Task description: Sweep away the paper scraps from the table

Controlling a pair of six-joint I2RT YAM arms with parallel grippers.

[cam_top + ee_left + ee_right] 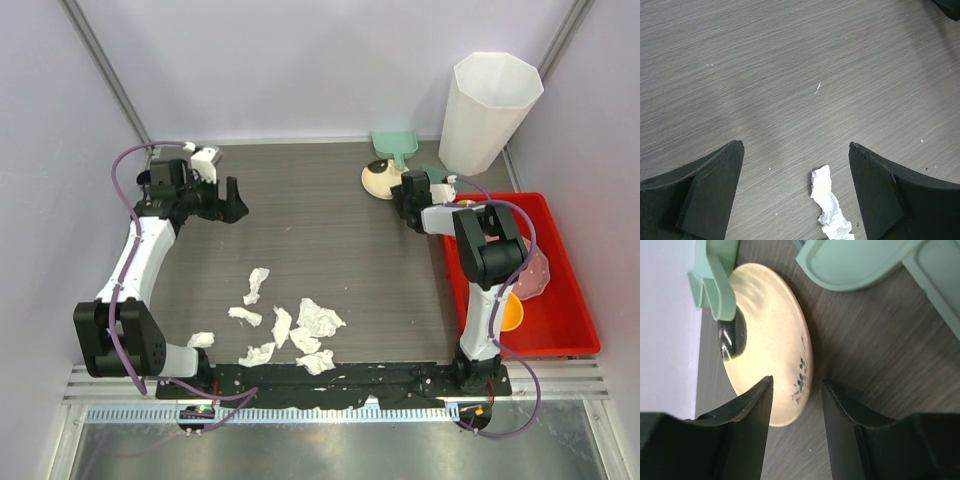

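Note:
Several crumpled white paper scraps (290, 325) lie on the dark wood-grain table (330, 230) near its front edge, between the arm bases. My left gripper (232, 200) is open and empty at the back left, above the bare table. In the left wrist view one scrap (827, 202) lies between and just short of its fingertips (796, 145). My right gripper (402, 196) is open at the back right, beside a cream plate. In the right wrist view its gripper (797, 385) is open over the edge of the cream plate.
A green dustpan (395, 148) lies at the back wall beside the cream plate and shows in the right wrist view (855, 265). A tall white faceted bin (490, 110) stands in the back right corner. A red tray (565, 300) with items lies on the right.

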